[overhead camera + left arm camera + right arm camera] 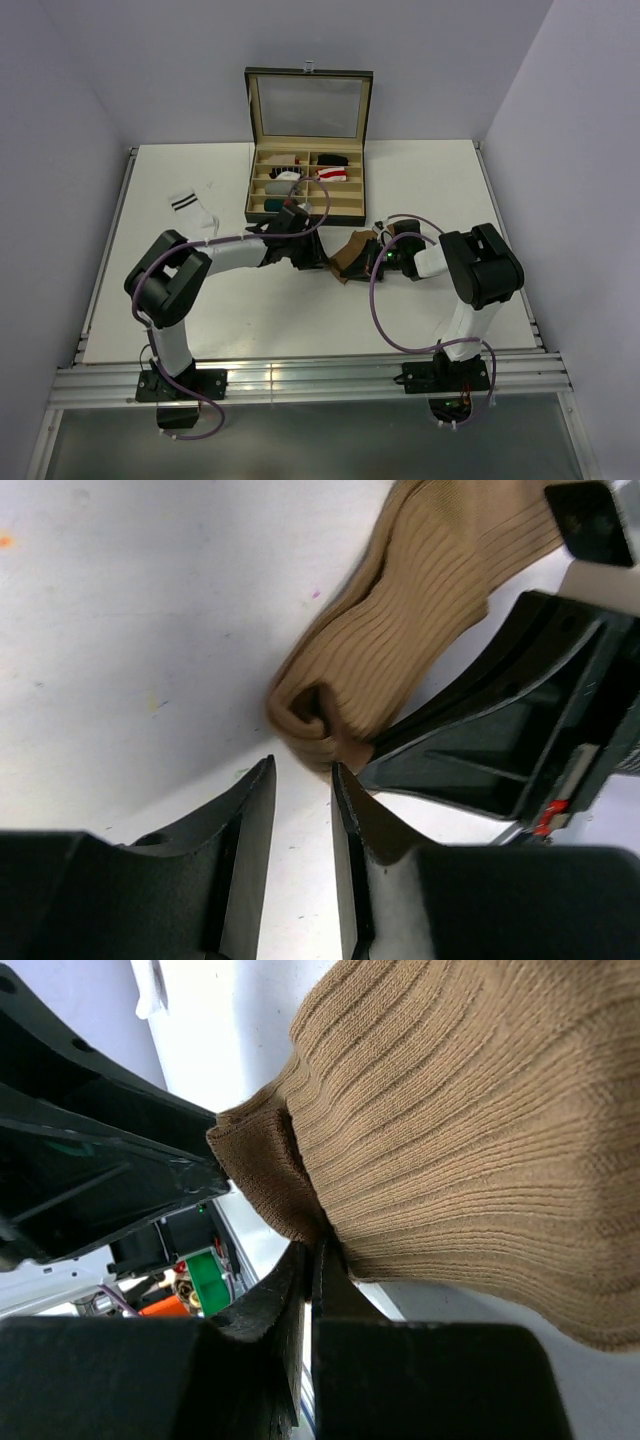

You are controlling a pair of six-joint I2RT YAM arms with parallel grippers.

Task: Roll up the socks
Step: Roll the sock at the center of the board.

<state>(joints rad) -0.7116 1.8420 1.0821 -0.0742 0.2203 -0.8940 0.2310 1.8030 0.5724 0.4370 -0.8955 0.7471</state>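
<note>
The tan-brown sock point(352, 254) lies mid-table between both grippers, partly rolled. In the left wrist view its rolled end point(322, 712) sits just ahead of my left gripper point(302, 772), which is open and empty with bare table between its fingers. My right gripper point(314, 1248) is shut on the sock's edge point(262, 1165), and the ribbed body point(470, 1130) fills that view. In the top view the left gripper point(312, 256) and right gripper point(374, 260) flank the sock. The white sock with dark cuff stripes point(193, 211) lies flat at the left. The red-and-white striped sock point(333, 175) lies in the box.
An open compartment box point(258, 208) with a raised glass lid point(308, 104) stands at the back centre, holding dark and white bundles. The right gripper's body point(500, 750) crowds close to my left fingers. Table edges and rails run along both sides and the front.
</note>
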